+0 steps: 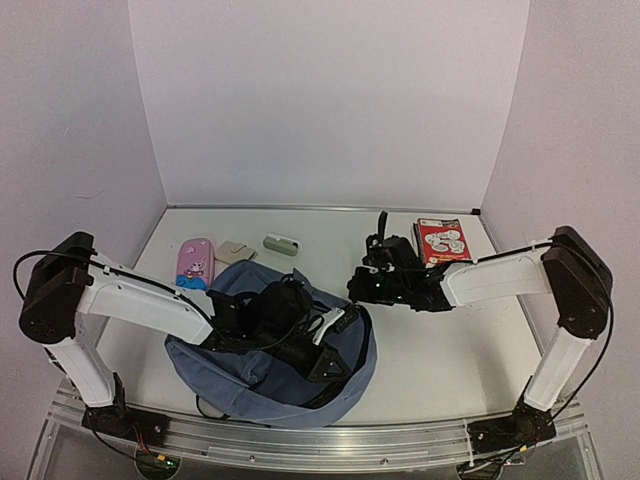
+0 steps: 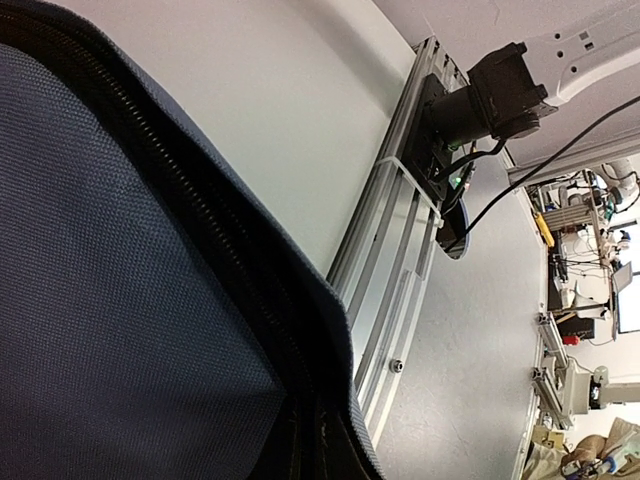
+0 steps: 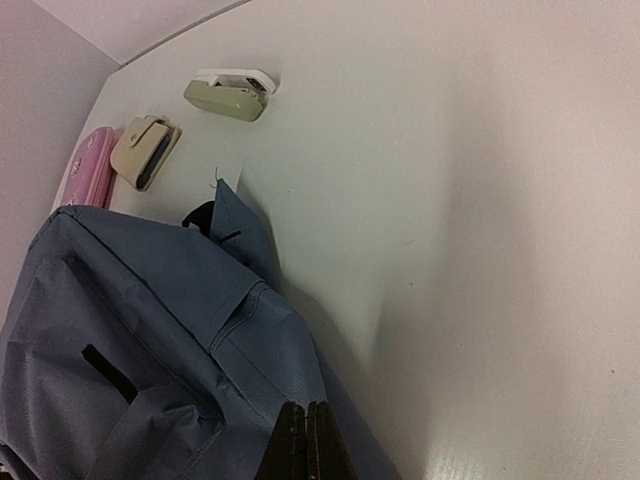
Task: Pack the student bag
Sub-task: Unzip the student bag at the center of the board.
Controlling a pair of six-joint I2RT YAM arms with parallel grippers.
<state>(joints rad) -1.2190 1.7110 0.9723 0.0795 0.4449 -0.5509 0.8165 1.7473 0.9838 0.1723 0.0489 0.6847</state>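
Note:
The student bag (image 1: 262, 368), a large dusty-blue fabric backpack, lies slumped at the near middle of the table with its mouth open upward. My left arm reaches across that opening. The left gripper (image 1: 328, 364) sits at the bag's near right rim, shut on the zip edge. In the left wrist view the bag (image 2: 120, 260) and its dark zip band run straight down into the jaws, whose tips are hidden. My right gripper (image 1: 360, 285) hovers just beyond the bag's far right side; its fingertips (image 3: 305, 440) are pressed together, empty, above the bag's (image 3: 150, 330) edge.
A pink pencil case (image 1: 195, 262), a beige pouch (image 1: 235, 250) and a pale green stapler-like item (image 1: 281, 243) lie behind the bag on the left. A red and white booklet (image 1: 442, 241) lies at the back right. The metal rail (image 1: 330, 440) runs along the near edge.

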